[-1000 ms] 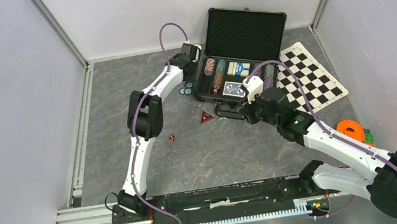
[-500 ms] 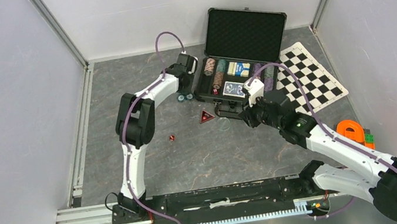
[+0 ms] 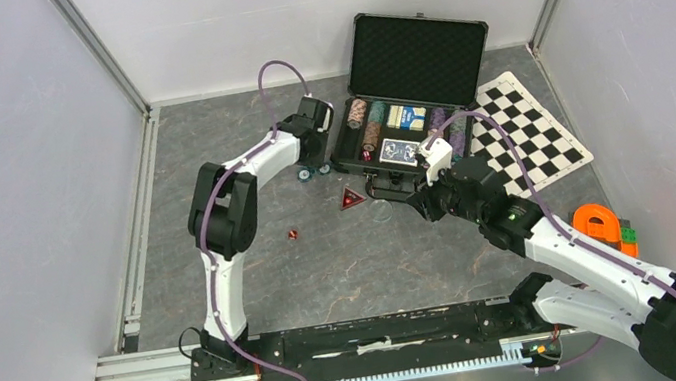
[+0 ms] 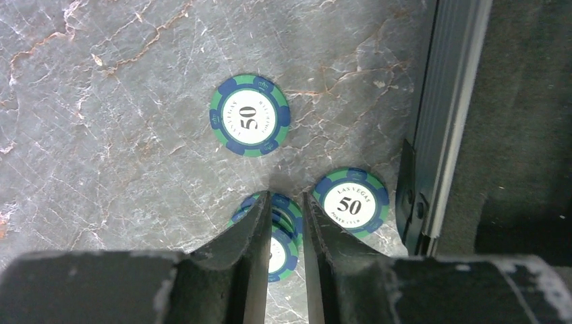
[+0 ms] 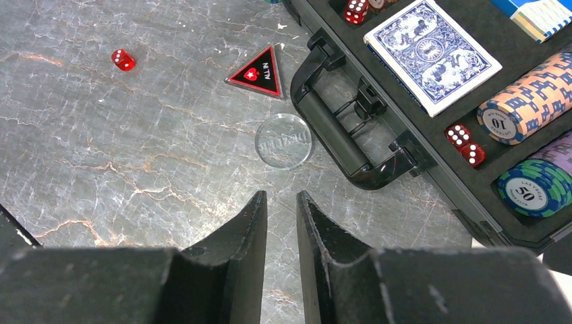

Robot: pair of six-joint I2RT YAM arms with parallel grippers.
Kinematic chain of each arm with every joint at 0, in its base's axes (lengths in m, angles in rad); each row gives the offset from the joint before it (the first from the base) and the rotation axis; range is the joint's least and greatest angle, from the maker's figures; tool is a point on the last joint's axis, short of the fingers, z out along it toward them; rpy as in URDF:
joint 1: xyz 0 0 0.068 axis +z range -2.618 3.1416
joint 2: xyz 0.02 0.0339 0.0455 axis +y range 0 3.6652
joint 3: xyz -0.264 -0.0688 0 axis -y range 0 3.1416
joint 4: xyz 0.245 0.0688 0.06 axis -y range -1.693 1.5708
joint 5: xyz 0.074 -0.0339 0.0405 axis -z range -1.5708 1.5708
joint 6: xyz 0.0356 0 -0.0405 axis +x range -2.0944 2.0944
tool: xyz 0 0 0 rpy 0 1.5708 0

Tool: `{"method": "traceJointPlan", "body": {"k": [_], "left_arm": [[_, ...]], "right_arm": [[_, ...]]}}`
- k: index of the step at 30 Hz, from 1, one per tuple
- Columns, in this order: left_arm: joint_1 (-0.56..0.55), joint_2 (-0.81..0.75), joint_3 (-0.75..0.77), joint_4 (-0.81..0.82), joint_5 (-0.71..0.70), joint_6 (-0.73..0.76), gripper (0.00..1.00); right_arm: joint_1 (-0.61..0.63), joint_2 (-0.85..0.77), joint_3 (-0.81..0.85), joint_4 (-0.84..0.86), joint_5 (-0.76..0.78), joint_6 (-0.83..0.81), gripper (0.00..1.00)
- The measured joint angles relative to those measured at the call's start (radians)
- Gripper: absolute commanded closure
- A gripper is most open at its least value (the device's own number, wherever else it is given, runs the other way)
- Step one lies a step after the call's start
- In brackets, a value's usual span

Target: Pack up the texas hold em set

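The black case (image 3: 415, 56) lies open at the back, its tray holding chip rows (image 5: 533, 98), a blue card deck (image 5: 432, 54) and red dice (image 5: 464, 143). Three spots of blue-green 50 chips lie on the table left of the case: one (image 4: 249, 115), another (image 4: 351, 201), and a small overlapping pile (image 4: 287, 233). My left gripper (image 4: 286, 197) hovers over that pile, jaws slightly apart, gripping nothing. My right gripper (image 5: 281, 199) is narrowly open and empty, just short of a clear dealer disc (image 5: 284, 140). A red triangular marker (image 5: 260, 74) and a loose red die (image 5: 120, 59) lie nearby.
The case handle (image 5: 337, 135) juts toward my right gripper. The case's metal edge (image 4: 438, 121) runs right of the loose chips. A checkered mat (image 3: 527, 127) lies right of the case, an orange ring (image 3: 597, 218) near the right arm. Walls enclose the table.
My left arm has drawn back from the case's left corner and now hangs over the loose chips. The right gripper has eased slightly toward the near side.
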Motion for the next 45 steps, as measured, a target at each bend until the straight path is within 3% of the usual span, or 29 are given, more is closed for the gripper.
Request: {"method": "traceJointPlan", "body": {"k": [16,28,37,45], "left_arm": [[0.035,0.000,0.217,-0.039,0.006,-0.076,0.64],[0.063,0.285,0.546,-0.117,0.009,-0.077,0.64],[0.061,0.326,0.542,-0.162,-0.012,-0.088,0.64],[0.061,0.269,0.439,-0.130,-0.016,-0.108,0.64]], "right_arm": [[0.000,-0.001,-0.005,0.018,-0.004,-0.021,0.71],[0.000,0.001,-0.005,0.021,-0.005,-0.045,0.71],[0.000,-0.001,-0.005,0.026,-0.020,-0.047,0.70],[0.000,0.006,-0.005,0.029,-0.051,-0.045,0.70]]}}
